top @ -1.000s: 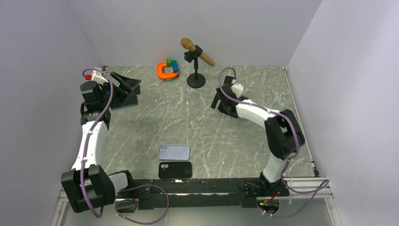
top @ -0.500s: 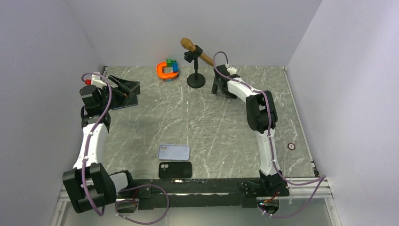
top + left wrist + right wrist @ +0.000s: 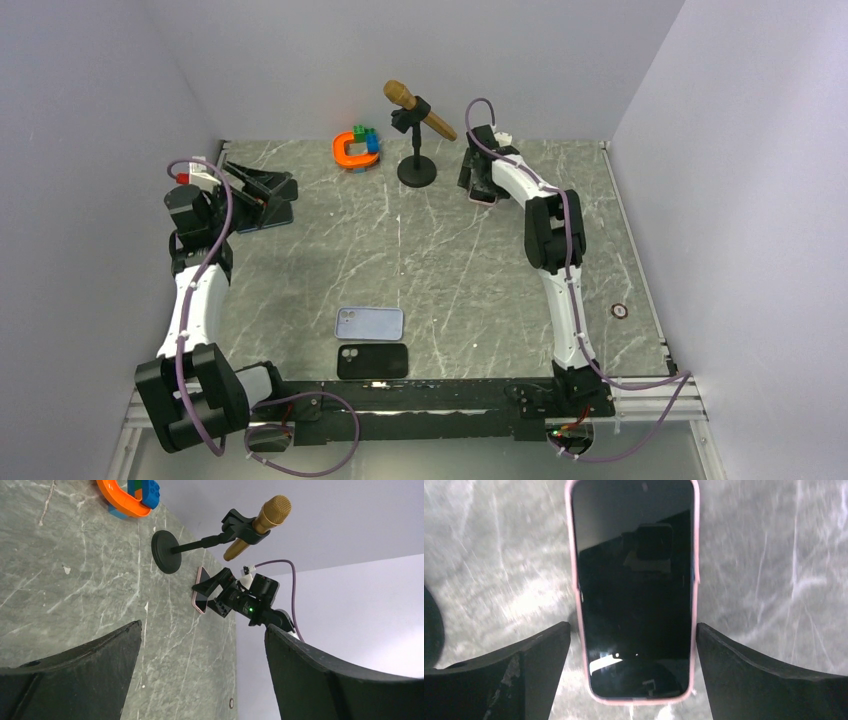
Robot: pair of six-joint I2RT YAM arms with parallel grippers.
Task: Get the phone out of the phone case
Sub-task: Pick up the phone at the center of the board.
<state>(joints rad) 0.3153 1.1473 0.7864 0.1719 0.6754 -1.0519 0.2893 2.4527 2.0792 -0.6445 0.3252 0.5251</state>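
Right wrist view: phone [image 3: 634, 587] in pink case [image 3: 572, 580] lies screen-up on the table [image 3: 499, 555] near its far edge, centred beneath the right end effector [image 3: 631, 630], fingers spread wide, gripping nothing.

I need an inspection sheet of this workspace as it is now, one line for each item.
Surface: grey marbled table, no spill seen.
Job's things: phone in pink case lies flat, screen up, at the far side; not yet taken out.
Clutter: lilac phone or case and black phone or case near the front; dark flat item at far left; orange horseshoe with toy blocks; microphone on stand; small ring.
Grippers: right tool open above the phone, a finger on each side; left tool open, holding nothing.
Cables: purple cable along each arm, no snag seen.
Surroundings: plain walls; nothing else seen.
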